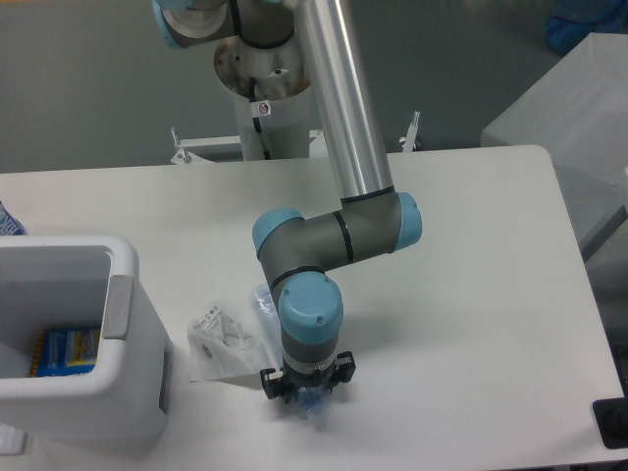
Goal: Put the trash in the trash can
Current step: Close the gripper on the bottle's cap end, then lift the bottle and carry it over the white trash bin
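Observation:
The trash can (123, 294) is a white bin with a grey side panel, standing at the table's front left. The crumpled white wrapper (221, 343) lies flat on the table just right of it. The clear plastic bottle (262, 300) lies beside the wrapper, under my gripper, between its fingers. My gripper (306, 400) points straight down at the table, right of the wrapper, and the wrist partly covers the space between its fingers. A small bluish bit shows under the gripper. I cannot tell what it is or whether the jaws are shut on anything.
A blue and yellow package (69, 348) lies inside the bin. A grey box (579, 108) stands off the table's far right. A black object (613, 424) sits at the front right corner. The arm's base (265, 88) stands behind the table.

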